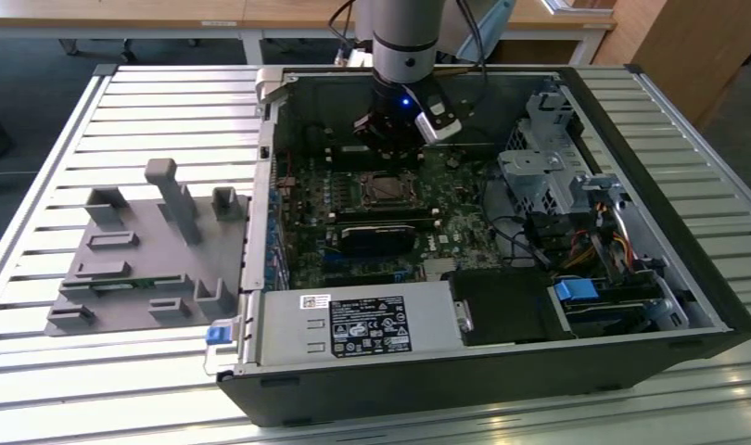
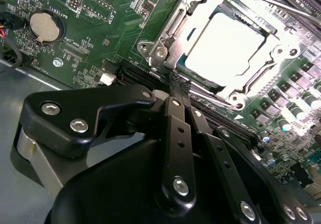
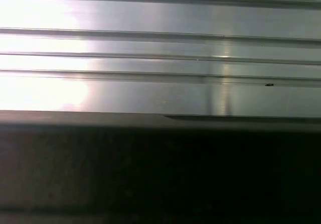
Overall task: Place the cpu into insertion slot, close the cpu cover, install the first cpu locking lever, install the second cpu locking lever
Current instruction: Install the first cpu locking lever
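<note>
**CPU seated, cover down; locking-lever stage in hand.**
The silvery square cpu [image 2: 224,44] lies in the insertion slot [image 2: 200,81] under the thin silver cpu cover [image 2: 198,20]. The black gripper [image 2: 175,86], fingers drawn together and empty, stands just beside the slot's corner; judged requirement: engage a thin wire lever [image 2: 271,0] accurately.

An open computer case [image 1: 500,278] lies on the slatted tabletop [image 1: 54,389], filling the centre and right of the exterior view. Left of it on the tabletop sits a fixture block [image 1: 146,255]. Inside the case, the circuit board [image 1: 350,232] covers the floor's middle — the insertion slot [image 1: 386,188] lies near its centre, with my end effector [image 1: 390,139] just above it in the frame. In the second wrist view the cpu [image 2: 225,44] sits in the slot at upper right, the cpu cover [image 2: 281,48] down around it.
</note>
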`<state>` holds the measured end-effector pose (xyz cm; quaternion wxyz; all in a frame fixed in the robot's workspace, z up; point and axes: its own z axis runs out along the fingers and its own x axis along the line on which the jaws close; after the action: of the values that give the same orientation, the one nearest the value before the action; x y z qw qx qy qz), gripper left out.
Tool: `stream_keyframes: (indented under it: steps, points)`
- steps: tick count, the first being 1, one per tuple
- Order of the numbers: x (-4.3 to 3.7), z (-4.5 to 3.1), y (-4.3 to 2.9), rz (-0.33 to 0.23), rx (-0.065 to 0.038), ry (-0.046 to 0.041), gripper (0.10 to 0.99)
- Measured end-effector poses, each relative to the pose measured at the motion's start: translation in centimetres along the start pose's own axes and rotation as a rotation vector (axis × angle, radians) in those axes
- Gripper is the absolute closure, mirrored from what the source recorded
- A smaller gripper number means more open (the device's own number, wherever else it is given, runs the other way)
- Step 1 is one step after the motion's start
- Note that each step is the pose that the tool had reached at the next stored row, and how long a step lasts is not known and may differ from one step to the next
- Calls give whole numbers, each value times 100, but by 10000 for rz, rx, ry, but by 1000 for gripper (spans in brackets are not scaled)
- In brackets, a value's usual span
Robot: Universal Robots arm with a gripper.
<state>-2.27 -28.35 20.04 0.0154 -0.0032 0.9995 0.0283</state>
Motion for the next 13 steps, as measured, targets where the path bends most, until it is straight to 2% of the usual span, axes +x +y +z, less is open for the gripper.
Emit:
stream_keyframes:
  steps: [2,10,13]
  points:
    - [0,0,0,0,8,-2,980]
    - [-2,22,-1,-8,238,3,980]
    - [-3,35,0,-9,267,5,980]
